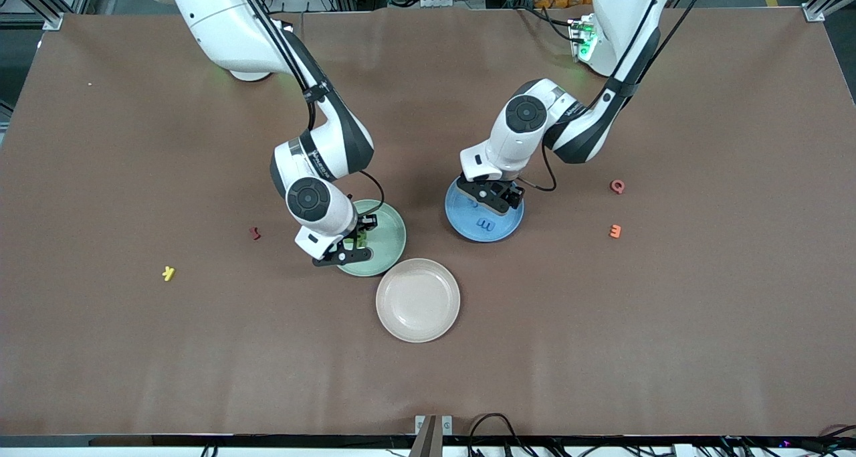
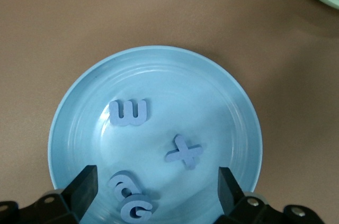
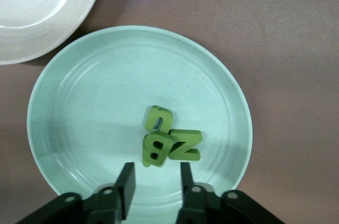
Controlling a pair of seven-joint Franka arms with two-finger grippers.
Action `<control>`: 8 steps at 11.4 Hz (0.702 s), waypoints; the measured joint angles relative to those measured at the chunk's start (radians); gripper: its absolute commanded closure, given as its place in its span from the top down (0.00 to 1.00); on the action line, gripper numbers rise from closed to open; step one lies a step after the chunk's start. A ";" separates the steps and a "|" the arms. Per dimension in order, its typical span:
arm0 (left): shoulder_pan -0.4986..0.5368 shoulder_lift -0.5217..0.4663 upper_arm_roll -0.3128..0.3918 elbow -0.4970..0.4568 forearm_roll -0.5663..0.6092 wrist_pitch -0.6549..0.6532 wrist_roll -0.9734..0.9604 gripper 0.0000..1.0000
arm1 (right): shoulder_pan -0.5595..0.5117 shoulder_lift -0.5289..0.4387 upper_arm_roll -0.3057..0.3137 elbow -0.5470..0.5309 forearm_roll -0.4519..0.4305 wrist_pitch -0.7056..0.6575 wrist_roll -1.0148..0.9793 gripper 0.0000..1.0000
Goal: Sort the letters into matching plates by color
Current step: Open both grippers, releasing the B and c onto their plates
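Note:
The blue plate (image 1: 463, 220) holds several blue letters: in the left wrist view an "m" (image 2: 128, 113), an "x" (image 2: 184, 152), an "a" (image 2: 122, 186) and a "G" (image 2: 136, 208) lie on it (image 2: 159, 75). My left gripper (image 1: 496, 199) (image 2: 155, 189) hangs open and empty just over that plate. The mint green plate (image 1: 389, 233) (image 3: 106, 91) holds green letters in a small pile: an "n" (image 3: 158, 119), a "B" (image 3: 155, 149) and a "Z" (image 3: 185, 144). My right gripper (image 1: 348, 246) (image 3: 155, 180) is open and empty just over the green plate's edge, beside the pile.
An empty beige-pink plate (image 1: 418, 300) (image 3: 37, 7) lies nearer the front camera, touching the green plate. A dark red letter (image 1: 255, 232) and a yellow one (image 1: 168, 273) lie toward the right arm's end. A pinkish-red letter (image 1: 617, 187) and an orange one (image 1: 614, 231) lie toward the left arm's end.

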 measured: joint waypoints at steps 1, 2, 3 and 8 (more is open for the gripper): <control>0.000 0.000 0.000 0.000 0.000 0.000 0.000 1.00 | 0.000 0.000 0.000 0.000 0.000 -0.001 0.000 1.00; 0.000 0.000 0.000 0.001 0.000 0.000 0.000 1.00 | 0.000 0.000 -0.002 0.001 0.000 -0.001 0.000 1.00; 0.000 0.000 0.001 0.003 0.000 0.000 0.000 1.00 | -0.001 0.000 -0.003 0.003 0.000 -0.001 0.000 1.00; 0.037 -0.031 0.017 0.027 0.004 -0.067 0.005 1.00 | -0.047 -0.002 -0.066 0.019 -0.001 -0.009 -0.103 1.00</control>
